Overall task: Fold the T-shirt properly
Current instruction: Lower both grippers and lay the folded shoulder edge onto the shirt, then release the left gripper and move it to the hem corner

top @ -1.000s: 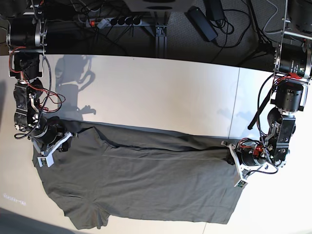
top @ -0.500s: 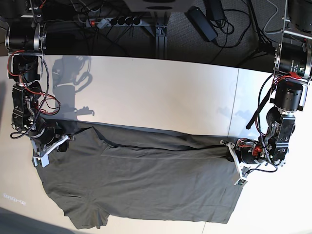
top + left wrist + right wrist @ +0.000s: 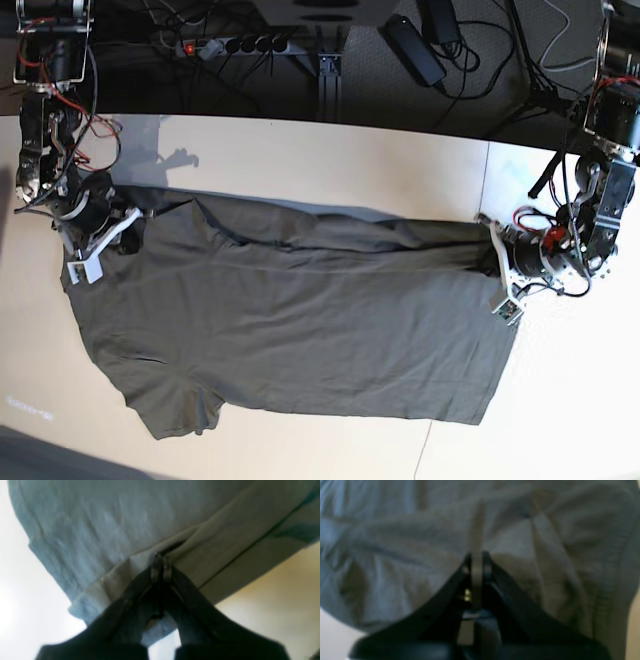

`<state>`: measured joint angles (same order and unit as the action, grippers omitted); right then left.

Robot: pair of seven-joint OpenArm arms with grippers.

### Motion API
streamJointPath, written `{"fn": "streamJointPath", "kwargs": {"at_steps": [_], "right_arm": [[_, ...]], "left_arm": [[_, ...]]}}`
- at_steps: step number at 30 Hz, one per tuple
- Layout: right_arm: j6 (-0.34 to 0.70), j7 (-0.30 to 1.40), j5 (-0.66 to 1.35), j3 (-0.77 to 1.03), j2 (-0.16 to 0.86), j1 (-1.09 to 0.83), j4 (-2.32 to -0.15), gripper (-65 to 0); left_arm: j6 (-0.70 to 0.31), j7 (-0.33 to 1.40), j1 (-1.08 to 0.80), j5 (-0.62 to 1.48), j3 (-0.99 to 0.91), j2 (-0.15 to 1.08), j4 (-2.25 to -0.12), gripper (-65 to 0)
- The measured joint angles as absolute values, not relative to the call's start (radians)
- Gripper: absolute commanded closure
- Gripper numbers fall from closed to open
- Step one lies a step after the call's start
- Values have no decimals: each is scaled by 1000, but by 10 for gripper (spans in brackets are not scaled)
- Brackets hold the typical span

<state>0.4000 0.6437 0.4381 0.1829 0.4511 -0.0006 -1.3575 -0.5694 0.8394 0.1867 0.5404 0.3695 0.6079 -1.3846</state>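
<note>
The dark olive-grey T-shirt (image 3: 300, 320) lies spread flat across the white table (image 3: 330, 160), with one sleeve (image 3: 180, 420) near the front edge. My left gripper (image 3: 490, 256), at the right of the base view, is shut on the shirt's hem corner. In the left wrist view its jaws (image 3: 161, 563) pinch a fold of the T-shirt (image 3: 100, 525). At the left of the base view, my right gripper (image 3: 128, 226) is shut on the shoulder end. In the right wrist view it (image 3: 477, 562) clamps a thin ridge of the T-shirt (image 3: 395, 530). The collar is not visible.
A power strip (image 3: 235, 44), a black adapter (image 3: 415, 45) and loose cables lie behind the table's far edge. A seam in the tabletop (image 3: 480, 200) runs near the left arm. Dark floor shows at the front left corner (image 3: 40, 455).
Both arms have pulled back toward the table's far edge, each keeping its grip. The whole shirt has slid that way with them and lies more stretched out.
</note>
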Motion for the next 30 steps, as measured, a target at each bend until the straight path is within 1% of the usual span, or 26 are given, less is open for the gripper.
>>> {"fn": "streamJointPath", "kwargs": {"at_steps": [3,9,12,19,23,25,28,29,30], "right_arm": [[399,681,442,236,451,-77,-1426,0],[398,683,527,329,451,-208,-1490,0],[398,685,538,362,451,-250,-1509,0],[398,690,538,382,451,-263,-1514,0],[398,689,534,382,451,-263,-1514,0],[398,690,534,382,451,-263,-1514,0],[398,690,534,382,451,-263,-1514,0],[398,689,535,382,451,-263,-1514,0],[398,690,535,382,451,-263,-1514,0]], "left_arm": [[-569,842,104,543,351,629,-1472,0],[-569,839,-36,545,268,631,-1578,0],[-569,832,-88,548,234,629,-1607,-27],[-568,830,-188,538,215,632,-1686,-28],[-569,806,-235,494,212,619,-1722,-39],[-568,809,-235,496,207,610,-1723,-99],[-561,804,-238,512,176,594,-1723,-245],[-554,804,-239,513,157,590,-1726,-286],[-550,810,-238,503,130,589,-1726,-310]]}}
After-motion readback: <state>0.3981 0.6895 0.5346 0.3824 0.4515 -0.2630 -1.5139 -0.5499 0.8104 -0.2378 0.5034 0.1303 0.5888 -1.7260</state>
